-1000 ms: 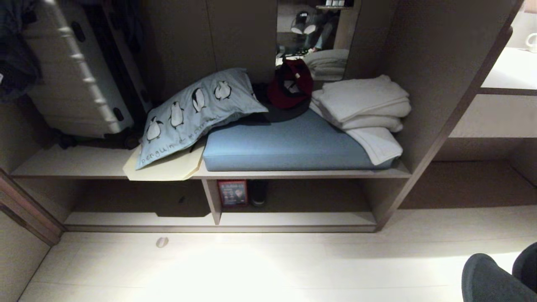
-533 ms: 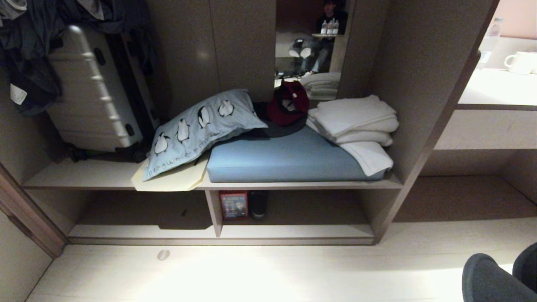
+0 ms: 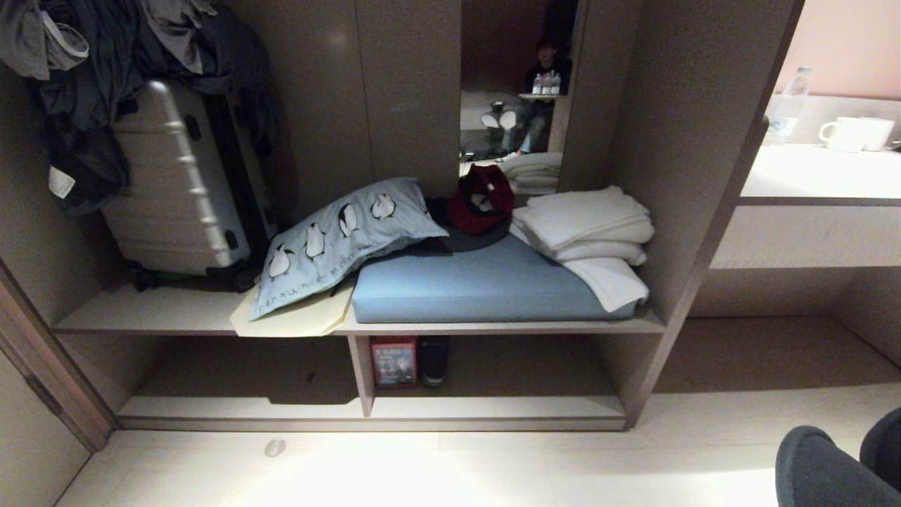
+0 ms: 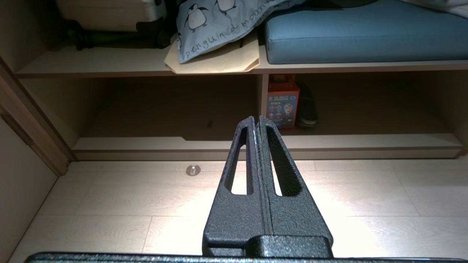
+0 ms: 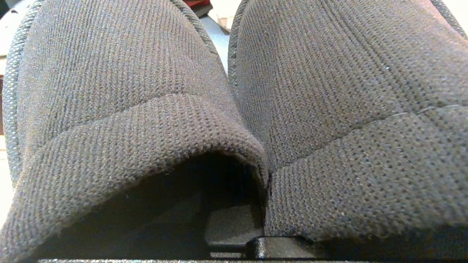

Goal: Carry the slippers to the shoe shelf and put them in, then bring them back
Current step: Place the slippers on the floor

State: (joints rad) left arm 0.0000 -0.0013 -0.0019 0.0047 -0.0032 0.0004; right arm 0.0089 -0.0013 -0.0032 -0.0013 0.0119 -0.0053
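The slippers (image 3: 827, 468), a dark blue-grey pair, poke into the lower right corner of the head view, above the pale floor. In the right wrist view they (image 5: 234, 91) fill nearly everything, side by side, toes away from the camera. My right gripper (image 5: 261, 219) is shut on their touching inner edges, one finger inside the left slipper's opening. The shoe shelf (image 3: 493, 407) lies ahead, low, with a pale base board and one divider (image 3: 361, 370). My left gripper (image 4: 257, 118) hangs shut and empty over the floor, pointing at the shoe shelf (image 4: 365, 140).
A red box (image 3: 393, 361) and a black shoe (image 3: 433, 359) stand in the right compartment by the divider. Above lie a blue cushion (image 3: 486, 289), penguin pillow (image 3: 338, 243), towels (image 3: 584, 229) and suitcase (image 3: 176, 190). A desk recess (image 3: 774, 352) opens at right. A small floor disc (image 3: 274, 447) sits left.
The whole head view has slid downward as the camera rose: more of the hanging clothes and the desk top shows. The slippers keep their corner of the picture.
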